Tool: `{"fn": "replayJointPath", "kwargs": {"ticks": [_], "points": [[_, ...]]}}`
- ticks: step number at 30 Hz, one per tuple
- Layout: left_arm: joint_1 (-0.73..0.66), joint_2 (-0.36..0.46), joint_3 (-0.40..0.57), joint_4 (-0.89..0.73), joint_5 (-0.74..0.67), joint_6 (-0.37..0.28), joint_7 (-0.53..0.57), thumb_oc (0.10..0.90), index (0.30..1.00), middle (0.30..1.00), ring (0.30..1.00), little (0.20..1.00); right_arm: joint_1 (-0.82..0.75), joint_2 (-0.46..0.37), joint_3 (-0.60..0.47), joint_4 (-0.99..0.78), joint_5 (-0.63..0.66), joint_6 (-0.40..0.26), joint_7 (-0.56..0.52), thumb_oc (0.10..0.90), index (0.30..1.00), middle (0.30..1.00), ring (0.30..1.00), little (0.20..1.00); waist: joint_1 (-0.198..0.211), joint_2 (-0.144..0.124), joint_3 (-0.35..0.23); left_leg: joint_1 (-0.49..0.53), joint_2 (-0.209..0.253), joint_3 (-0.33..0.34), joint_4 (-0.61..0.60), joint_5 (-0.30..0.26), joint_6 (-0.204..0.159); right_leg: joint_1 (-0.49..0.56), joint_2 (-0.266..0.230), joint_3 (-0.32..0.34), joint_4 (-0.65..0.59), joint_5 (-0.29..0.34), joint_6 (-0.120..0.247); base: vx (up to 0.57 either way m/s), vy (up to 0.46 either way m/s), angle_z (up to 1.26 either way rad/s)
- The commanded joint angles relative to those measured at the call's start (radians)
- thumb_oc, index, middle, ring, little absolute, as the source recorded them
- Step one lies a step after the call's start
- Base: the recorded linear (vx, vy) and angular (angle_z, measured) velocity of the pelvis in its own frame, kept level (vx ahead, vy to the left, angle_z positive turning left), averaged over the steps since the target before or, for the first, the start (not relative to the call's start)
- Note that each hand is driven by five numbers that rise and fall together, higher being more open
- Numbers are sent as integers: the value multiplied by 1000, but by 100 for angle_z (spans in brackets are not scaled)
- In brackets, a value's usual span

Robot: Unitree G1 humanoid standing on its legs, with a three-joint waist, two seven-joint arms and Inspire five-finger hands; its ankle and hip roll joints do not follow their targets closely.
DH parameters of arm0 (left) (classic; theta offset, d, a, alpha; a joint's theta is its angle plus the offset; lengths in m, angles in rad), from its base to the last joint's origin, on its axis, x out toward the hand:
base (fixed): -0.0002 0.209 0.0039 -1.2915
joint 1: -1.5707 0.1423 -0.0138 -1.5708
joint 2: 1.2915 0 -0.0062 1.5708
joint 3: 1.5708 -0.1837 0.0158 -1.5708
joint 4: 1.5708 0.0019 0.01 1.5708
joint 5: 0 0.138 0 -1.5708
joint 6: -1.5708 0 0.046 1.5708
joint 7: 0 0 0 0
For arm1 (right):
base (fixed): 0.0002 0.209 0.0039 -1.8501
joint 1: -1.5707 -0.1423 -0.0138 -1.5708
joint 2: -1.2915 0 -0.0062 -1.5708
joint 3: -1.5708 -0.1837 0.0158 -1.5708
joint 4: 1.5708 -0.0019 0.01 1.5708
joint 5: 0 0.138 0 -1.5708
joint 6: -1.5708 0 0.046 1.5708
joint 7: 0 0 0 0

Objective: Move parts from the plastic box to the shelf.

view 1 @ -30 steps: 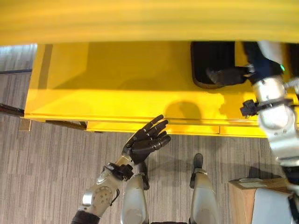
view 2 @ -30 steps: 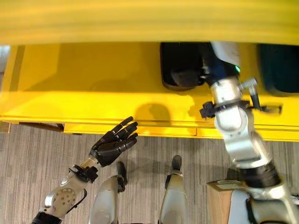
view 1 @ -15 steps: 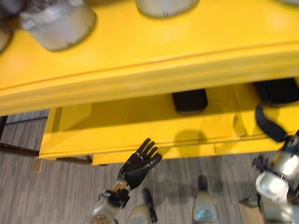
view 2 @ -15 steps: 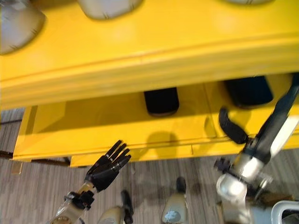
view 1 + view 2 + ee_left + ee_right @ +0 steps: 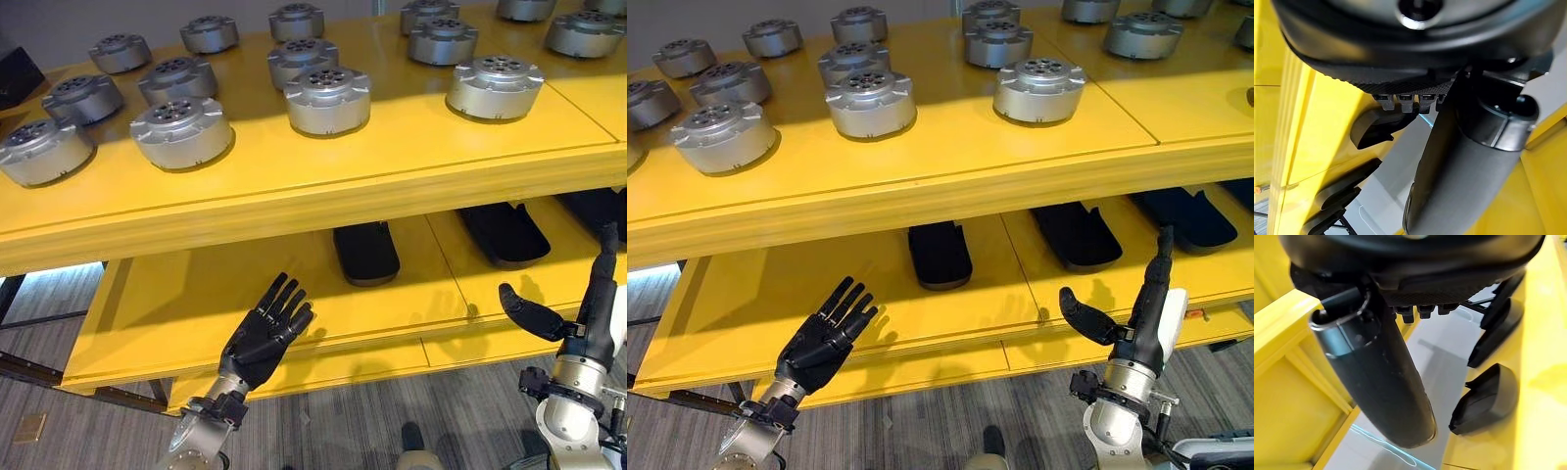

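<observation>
Standing in rows on the top board of the yellow shelf (image 5: 294, 191) are round silver parts (image 5: 327, 99), each well apart from its neighbours, with one (image 5: 182, 132) near the front edge at the left and another (image 5: 496, 86) further right. On the lower board lie dark moulded parts (image 5: 366, 252), one near the middle and another (image 5: 505, 233) to its right, both flat on the yellow surface. The left robot hand (image 5: 263, 336) is raised in front of the lower board's front edge, palm facing inward, fingers straight and spread, holding nothing. The right robot hand (image 5: 1151, 294) is held about level in front of the lower board, fingers pointing forward and thumb (image 5: 1085, 318) jutting out to the side, also empty. Grey carpet floor (image 5: 323, 446) shows beneath the shelf
</observation>
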Motion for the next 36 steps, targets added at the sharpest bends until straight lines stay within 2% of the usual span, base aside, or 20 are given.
{"fn": "replayJointPath", "kwargs": {"ticks": [1,9,12,18,22,23,25,26,28,30,32,36], "points": [[-64,48,35,-108,-41,-47,-54,900,1000,1000,1000,1000,-78,-58,-30,-71,25,-55,-13,900,1000,1000,1000,1000,-13,-33,-13,18,-29,1,16,-42,63,28,27,0,132,-127,-31,-30,-14,-4],[-66,53,34,-88,-58,-77,-64,900,1000,1000,1000,1000,-82,-71,0,-56,48,-48,57,900,1000,1000,1000,1000,-24,-28,-18,30,-39,14,5,-43,63,31,30,13,101,-108,-26,-16,45,-3],[-66,48,37,-71,-64,-92,-78,900,1000,1000,1000,1000,-83,-80,17,-47,62,-40,116,900,1000,1000,1000,1000,-24,-34,-21,31,-42,15,7,-45,62,31,35,17,99,-107,-28,-12,162,-5],[-78,48,30,-44,-49,-107,-143,900,1000,1000,1000,1000,-67,-102,19,-44,107,-36,142,900,1000,1000,1000,1000,-26,-55,-17,23,-62,34,37,-69,82,28,26,9,93,-89,-18,6,250,-2],[-106,45,16,-13,-41,-98,-164,900,1000,1000,1000,1000,-54,-95,-7,-52,96,-36,135,900,1000,1000,1000,1000,-44,-74,-7,35,-100,87,44,-99,106,12,-29,5,28,4,42,67,333,-16],[-102,41,14,-20,-29,-96,-150,900,1000,1000,1000,1000,-54,-87,-18,-58,108,-29,159,900,1000,1000,1000,1000,-43,-74,-7,57,-115,111,35,-128,106,-11,-63,-25,-2,48,76,78,289,-38],[-75,34,34,-30,-19,-101,-131,900,1000,1000,1000,1000,-63,-74,-21,-63,121,-28,205,900,1000,1000,1000,1000,-26,-77,-2,69,-113,172,33,-131,100,-46,-95,-115,2,108,90,-20,188,-41],[-66,33,40,-32,-23,-104,-122,900,1000,1000,1000,1000,-65,-68,-18,-65,123,-29,216,900,1000,1000,1000,1000,-20,-78,-1,70,-113,185,31,-131,100,-52,-104,-133,8,127,92,-111,85,-67],[-48,35,53,-32,-36,-108,-110,900,1000,1000,1000,1000,-65,-57,-12,-70,121,-37,229,900,1000,1000,1000,1000,-11,-79,0,63,-113,206,32,-130,110,-71,-123,-145,87,136,94,-158,77,-108],[-41,47,66,-15,-58,-107,-115,900,1000,1000,1000,1000,-52,-34,-7,-74,128,-46,230,900,1000,1000,1000,1000,0,-74,-9,13,-112,206,55,-120,146,-66,-126,-113,282,83,74,-270,76,-82],[-33,47,67,-7,-68,-106,-118,900,1000,1000,1000,1000,-44,-28,-12,-71,129,-49,242,900,1000,1000,1000,1000,16,-70,-17,-27,-105,198,80,-121,165,-48,-126,-114,385,36,41,-246,-3,-7],[-49,36,72,13,-69,-126,-76,900,1000,1000,1000,1000,-96,-32,33,-54,107,-29,223,900,1000,1000,1000,1000,61,-77,-33,-95,-110,193,104,-125,189,11,-127,-130,513,8,24,-306,-117,35]]}}
